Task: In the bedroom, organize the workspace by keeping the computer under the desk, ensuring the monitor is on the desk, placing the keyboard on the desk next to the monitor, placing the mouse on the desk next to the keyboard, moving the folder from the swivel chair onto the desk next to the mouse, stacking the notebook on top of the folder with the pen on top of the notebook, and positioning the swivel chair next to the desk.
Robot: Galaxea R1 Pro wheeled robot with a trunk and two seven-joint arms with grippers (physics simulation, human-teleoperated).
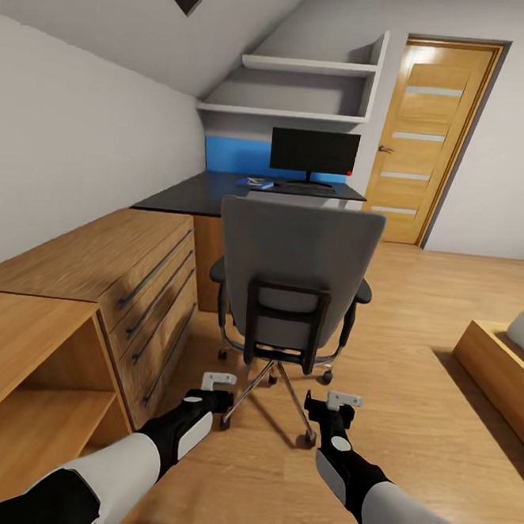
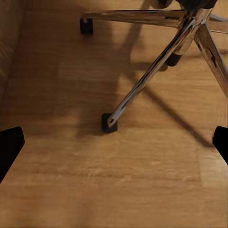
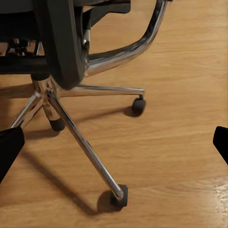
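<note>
Open-jawed pincers [image 1: 218,382] [image 1: 344,399] flank swivel chair [image 1: 294,273].

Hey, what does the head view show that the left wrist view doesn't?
Head view alone: the swivel chair's grey backrest, the monitor on the dark desk, a blue item beside it, the drawer unit, the door. Left wrist view alone: a close look at some casters and the black fingers. Both: the chair's chrome base and wooden floor.
</note>
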